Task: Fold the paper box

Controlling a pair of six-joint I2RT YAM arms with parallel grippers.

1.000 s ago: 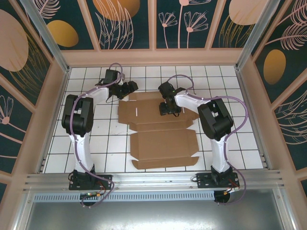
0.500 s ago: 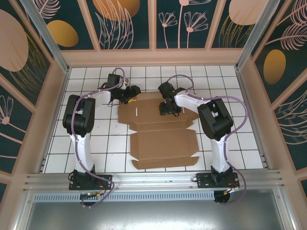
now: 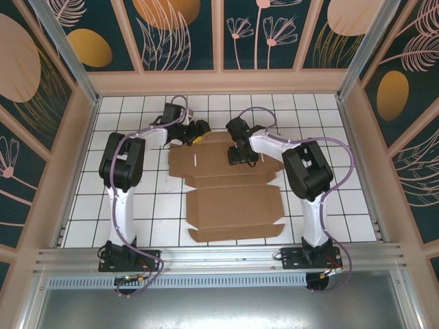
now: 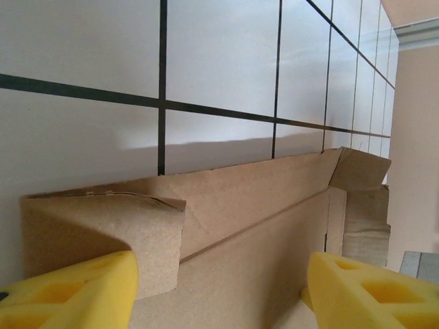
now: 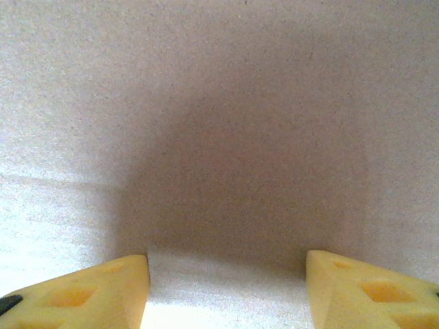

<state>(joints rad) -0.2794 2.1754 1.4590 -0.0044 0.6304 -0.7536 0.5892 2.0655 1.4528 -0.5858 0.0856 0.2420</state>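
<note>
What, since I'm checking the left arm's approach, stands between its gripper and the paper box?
Nothing visible does. In the left wrist view the left gripper is open, and an edge flap of the paper box lies directly ahead between its yellow fingers. From above, that gripper sits at the box's far edge.

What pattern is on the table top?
The table is white with black gridlines; top view.

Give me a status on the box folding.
Done: almost nothing; the paper box lies nearly flat, its near panels unfolded. In hand: the right gripper, open, sits low over its far panel, while the open left gripper straddles its slightly lifted far-left corner. Left: raising every wall and closing it.
</note>
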